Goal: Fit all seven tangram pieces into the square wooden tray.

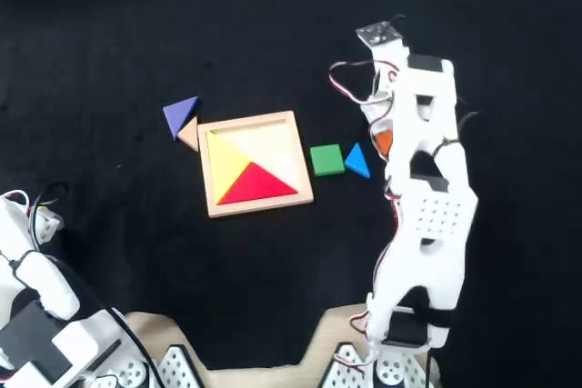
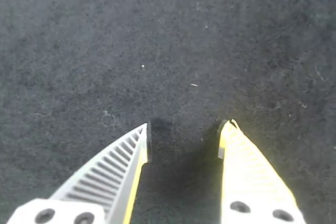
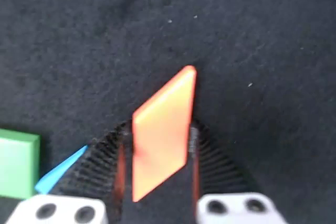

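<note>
The square wooden tray [image 1: 251,121] lies flat near the middle of the black tabletop [image 1: 109,43], turned slightly askew to its edges. Inside it, a large yellow triangle [image 1: 227,163] and a large red triangle [image 1: 259,184] meet along one side, and pale bare wood shows in the rest of the tray. At the tray's far left corner, a purple triangle [image 1: 182,114] and a small tan wooden triangle [image 1: 190,134] lie touching each other. On the side toward the tabletop's right edge, a green square [image 1: 326,160] sits just beside the tray, with a small blue triangle [image 1: 356,161] beside it. The right pincer [image 3: 158,127] is clamped on a flat orange parallelogram [image 3: 160,140], near the blue triangle. By the tabletop's near left corner, the left pincer [image 2: 186,129] stands wide apart over bare cloth, gripping nothing.
</note>
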### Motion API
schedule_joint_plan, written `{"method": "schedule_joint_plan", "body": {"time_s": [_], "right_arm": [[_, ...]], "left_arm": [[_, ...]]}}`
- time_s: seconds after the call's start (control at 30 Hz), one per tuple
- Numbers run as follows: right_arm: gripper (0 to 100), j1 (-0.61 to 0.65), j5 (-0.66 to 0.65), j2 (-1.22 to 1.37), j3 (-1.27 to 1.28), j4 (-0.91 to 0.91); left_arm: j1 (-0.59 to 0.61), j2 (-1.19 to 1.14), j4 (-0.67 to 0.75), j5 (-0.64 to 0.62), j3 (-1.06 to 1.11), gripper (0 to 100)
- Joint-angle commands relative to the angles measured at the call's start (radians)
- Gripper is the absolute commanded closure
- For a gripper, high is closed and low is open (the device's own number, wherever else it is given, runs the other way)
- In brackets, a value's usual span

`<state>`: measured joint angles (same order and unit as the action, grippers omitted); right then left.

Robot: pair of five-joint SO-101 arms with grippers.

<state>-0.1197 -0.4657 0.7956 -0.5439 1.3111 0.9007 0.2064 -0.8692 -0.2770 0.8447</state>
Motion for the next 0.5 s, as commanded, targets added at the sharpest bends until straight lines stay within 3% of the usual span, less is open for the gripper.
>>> {"method": "schedule_joint_plan", "body": {"time_s": [0.0,0.07,0.17,0.47], "right_arm": [[70.7,0.009,0.011,-0.004,-0.156,0.114],[67.8,0.028,-0.043,-0.001,-0.216,0.189],[71.0,0.041,-0.064,0.002,-0.263,0.25],[73.1,0.04,-0.066,0.021,-0.248,0.255]], "left_arm": [[-0.013,0.005,-0.006,0.009,-0.01,77],[-0.013,0.005,-0.006,0.009,-0.01,77],[-0.013,0.005,-0.006,0.009,-0.01,77],[-0.013,0.005,-0.006,0.011,-0.008,77]]}}
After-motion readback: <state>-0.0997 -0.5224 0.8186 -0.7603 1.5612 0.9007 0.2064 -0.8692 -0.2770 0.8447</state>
